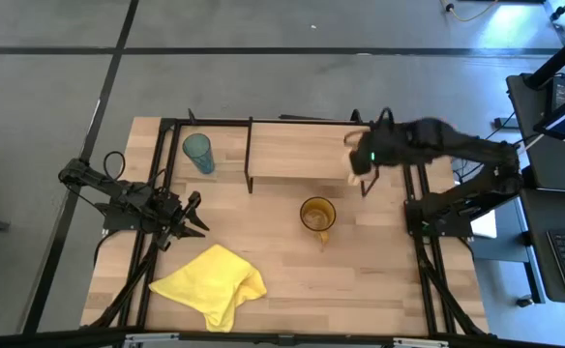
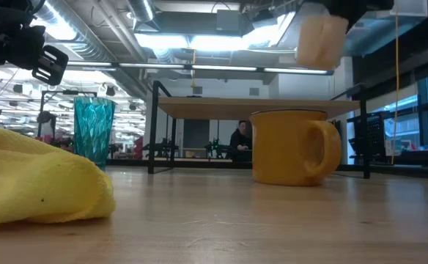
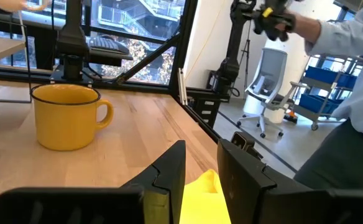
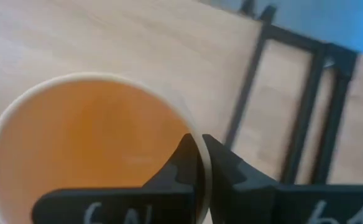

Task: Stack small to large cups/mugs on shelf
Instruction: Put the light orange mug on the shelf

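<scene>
From above, the left claw [image 1: 193, 215] hovers over the left part of the table [image 1: 379, 280], its fingers spread apart and holding nothing. Its wrist view shows the gap between the two dark fingers [image 3: 169, 171], with the yellow cloth [image 1: 210, 284] just beneath them. The teal tumbler [image 1: 198, 152] stands upright on the table by the shelf's left end; only the low view shows its faceted, see-through wall [image 2: 94, 130]. The amber-yellow mug [image 1: 317, 215] sits on the table in front of the shelf [image 1: 302, 150], and the low view shows it with its handle turned to the right [image 2: 291, 155]. The right claw [image 1: 358, 159] is over the right end of the shelf, shut on the rim of the small pale-orange mug [image 1: 356, 180]. The low view shows that mug hanging in the air above the plank [image 2: 321, 39]; the right wrist view looks down into its opening [image 4: 88, 149], one finger inside the rim and one outside. A person [image 2: 241, 138] sits far behind the table in the low view, and a person's sleeve [image 3: 349, 56] shows in the left wrist view.
</scene>
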Robot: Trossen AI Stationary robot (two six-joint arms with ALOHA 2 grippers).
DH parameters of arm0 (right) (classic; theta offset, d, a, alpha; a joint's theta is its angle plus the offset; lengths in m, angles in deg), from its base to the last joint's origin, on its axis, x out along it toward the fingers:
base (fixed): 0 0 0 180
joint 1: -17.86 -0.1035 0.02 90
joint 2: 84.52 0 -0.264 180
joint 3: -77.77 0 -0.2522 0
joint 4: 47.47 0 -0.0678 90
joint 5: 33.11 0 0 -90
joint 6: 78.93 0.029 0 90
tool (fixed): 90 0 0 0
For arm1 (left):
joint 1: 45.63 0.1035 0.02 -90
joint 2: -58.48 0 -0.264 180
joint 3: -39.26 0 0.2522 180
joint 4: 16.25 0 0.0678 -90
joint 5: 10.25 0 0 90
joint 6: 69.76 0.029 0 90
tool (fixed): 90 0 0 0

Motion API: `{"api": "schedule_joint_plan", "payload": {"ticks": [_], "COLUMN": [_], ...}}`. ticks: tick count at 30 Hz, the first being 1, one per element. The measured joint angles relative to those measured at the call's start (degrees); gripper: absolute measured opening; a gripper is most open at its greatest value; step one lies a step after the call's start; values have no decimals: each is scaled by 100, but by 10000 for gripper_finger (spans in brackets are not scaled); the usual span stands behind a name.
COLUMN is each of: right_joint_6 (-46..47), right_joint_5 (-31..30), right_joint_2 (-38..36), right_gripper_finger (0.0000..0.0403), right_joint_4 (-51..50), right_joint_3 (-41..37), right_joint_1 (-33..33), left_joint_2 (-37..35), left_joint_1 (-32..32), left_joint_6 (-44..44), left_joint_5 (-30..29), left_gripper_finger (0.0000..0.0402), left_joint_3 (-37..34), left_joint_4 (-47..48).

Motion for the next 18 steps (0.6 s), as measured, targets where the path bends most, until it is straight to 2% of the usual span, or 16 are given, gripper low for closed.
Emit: {"api": "schedule_joint_plan", "payload": {"ticks": [4, 7, 9, 12, 15, 18], "right_joint_6": [-1610, -3020, -3604, -3901, -3740, -3645], "right_joint_5": [484, 754, 897, 1035, 784, 969], "right_joint_2": [74, 321, 473, 694, 889, 983], "right_gripper_finger": [16, 18, 18, 19, 17, 15], "right_joint_4": [26, 315, 539, 977, 989, 998], "right_joint_3": [-1, -3, -7, -7, -11, -11], "right_joint_1": [759, 839, 853, 1084, 1464, 1948], "left_joint_2": [0, 0, 0, 0, 0, 0], "left_joint_1": [0, 0, 0, 0, 0, 0], "left_joint_6": [0, 0, 0, 0, 0, 0], "left_joint_5": [1, 1, 0, 1, 1, 1], "left_gripper_finger": [87, 87, 87, 87, 87, 87], "left_joint_3": [1, 1, 1, 1, -1, 1], "left_joint_4": [0, 0, 0, 0, 0, 0]}}
